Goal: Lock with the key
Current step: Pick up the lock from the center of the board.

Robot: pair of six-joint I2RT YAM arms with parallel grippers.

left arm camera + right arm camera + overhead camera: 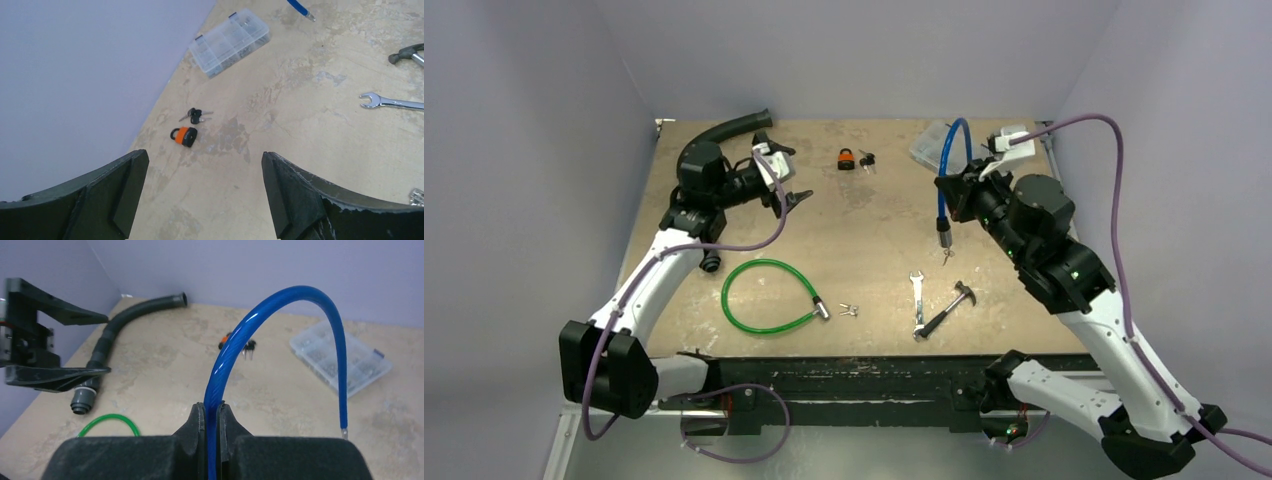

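Note:
My right gripper (954,195) is shut on a blue cable lock (941,190) and holds it above the table's right side. The cable arcs up and over in the right wrist view (280,297), with the gripper (211,410) clamped on one leg. Its lock body (943,232) hangs down with a small key (947,256) below it. An orange padlock (848,159) with black-headed keys (867,159) lies at the back centre. It also shows in the left wrist view (184,136), with the keys (196,115) beside it. My left gripper (789,175) is open and empty to the left of it, above the table (204,157).
A green cable lock (764,295) with small keys (849,309) lies at the front left. A wrench (917,300) and a hammer (949,310) lie at the front centre. A clear parts box (929,145) sits at the back right. A black hose (724,130) lies at the back left.

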